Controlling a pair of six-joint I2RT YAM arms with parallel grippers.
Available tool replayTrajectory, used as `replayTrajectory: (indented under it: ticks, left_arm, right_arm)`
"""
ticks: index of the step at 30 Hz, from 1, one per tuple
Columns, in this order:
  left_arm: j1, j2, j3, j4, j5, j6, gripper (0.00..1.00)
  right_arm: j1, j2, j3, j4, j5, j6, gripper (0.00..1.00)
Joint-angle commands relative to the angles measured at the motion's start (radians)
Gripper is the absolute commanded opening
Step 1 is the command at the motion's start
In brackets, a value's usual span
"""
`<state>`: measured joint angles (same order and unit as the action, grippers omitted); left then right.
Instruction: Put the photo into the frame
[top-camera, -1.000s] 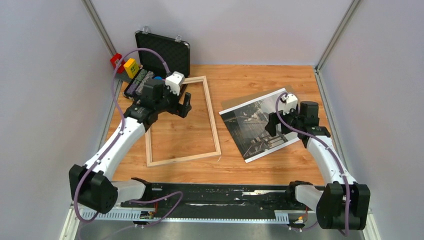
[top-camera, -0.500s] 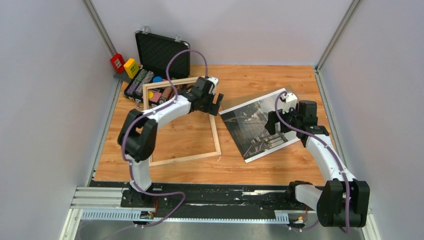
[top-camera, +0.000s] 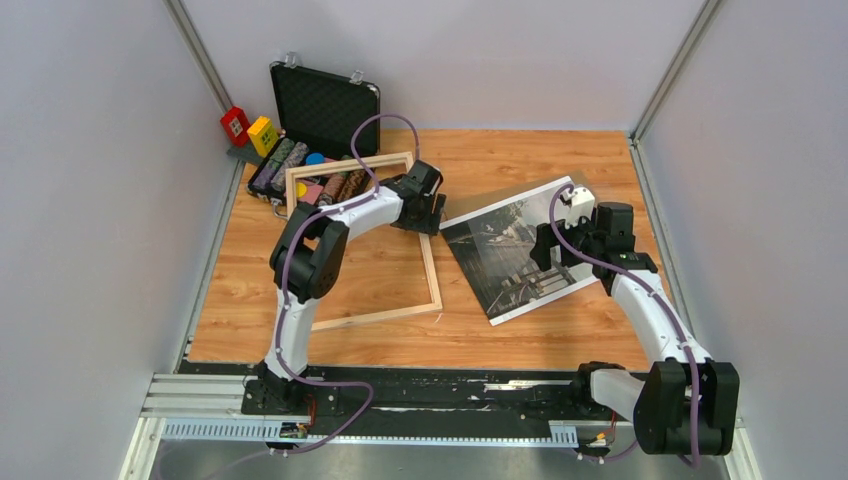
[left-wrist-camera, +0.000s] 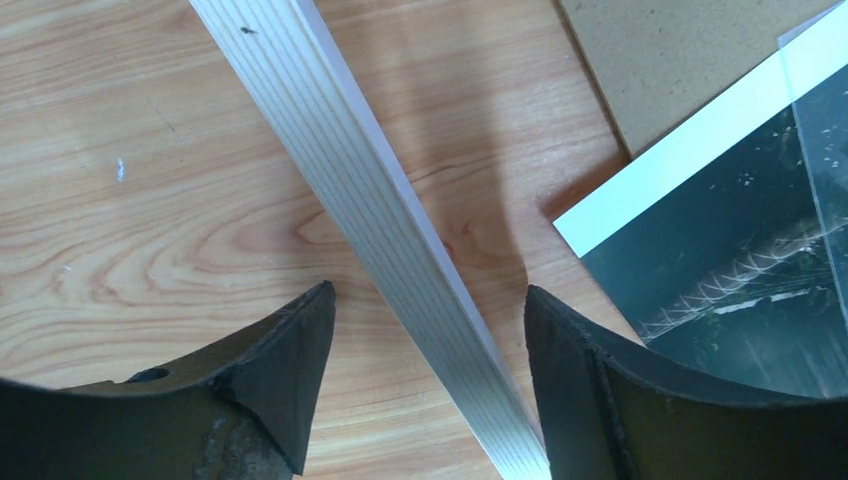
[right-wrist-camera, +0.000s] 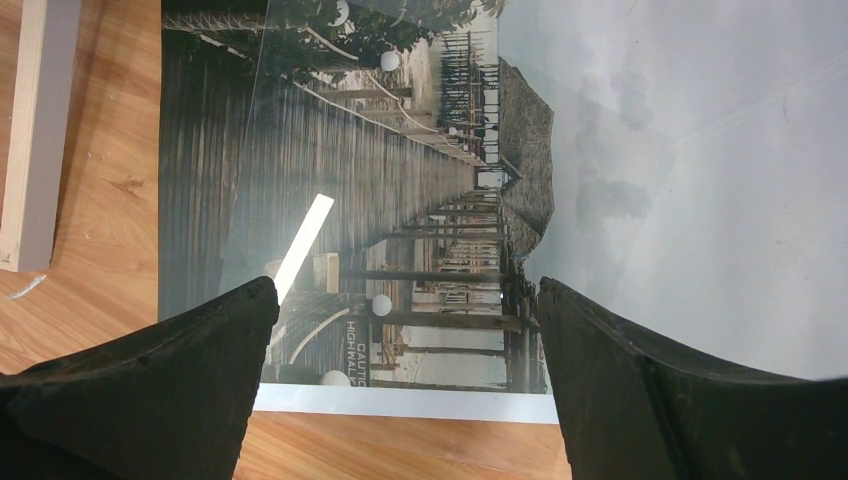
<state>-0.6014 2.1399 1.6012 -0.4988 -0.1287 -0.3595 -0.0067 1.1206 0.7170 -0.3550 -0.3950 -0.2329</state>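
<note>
The pale wood frame (top-camera: 433, 268) lies flat on the table, left of centre. My left gripper (top-camera: 428, 212) is open and low over the frame's right rail (left-wrist-camera: 370, 190), one finger (left-wrist-camera: 285, 375) on each side of it, not touching. The photo (top-camera: 515, 255), a dark pier print with a white border, lies right of the frame on a brown backing board (left-wrist-camera: 680, 60). My right gripper (top-camera: 558, 255) is open just above the photo (right-wrist-camera: 400, 170), near its white edge, with fingers (right-wrist-camera: 190, 380) apart and nothing between them.
An open black case (top-camera: 325, 100) stands at the back left, with coloured items (top-camera: 285, 160) in its lower half; the frame's far left corner overlaps them. Red (top-camera: 235, 122) and yellow (top-camera: 263, 132) blocks sit beside it. The frame's near corner (right-wrist-camera: 35, 130) shows left of the photo.
My left arm has swung a short way right to the frame's right rail and come down over it. The right arm, photo and frame have not moved.
</note>
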Motion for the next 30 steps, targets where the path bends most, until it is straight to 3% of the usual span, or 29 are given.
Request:
replayTrajectory:
  ticks: [1,8,22,24,30]
  left_arm:
    - [-0.024,-0.04,-0.031,0.019,0.022,-0.017,0.75]
    - [-0.086,-0.074,-0.058,0.033,0.011,0.021,0.6]
    - [-0.104,-0.152,-0.141,0.039,-0.041,0.076,0.5]
    - [-0.105,-0.159,-0.148,0.04,-0.037,0.09,0.54]
    - [-0.104,-0.158,-0.131,0.03,0.001,0.072,0.78]
  right_arm:
    - [0.003,-0.02,-0.005,0.033,-0.02,0.0,1.0]
    - [0.003,-0.019,-0.005,0.023,-0.028,-0.006,1.0]
    - [0.002,-0.01,-0.008,0.005,0.015,-0.029,1.0]
    - [0.002,-0.001,-0.004,0.005,0.042,-0.036,1.0]
    - [0.002,0.029,0.016,-0.015,0.11,-0.037,1.0]
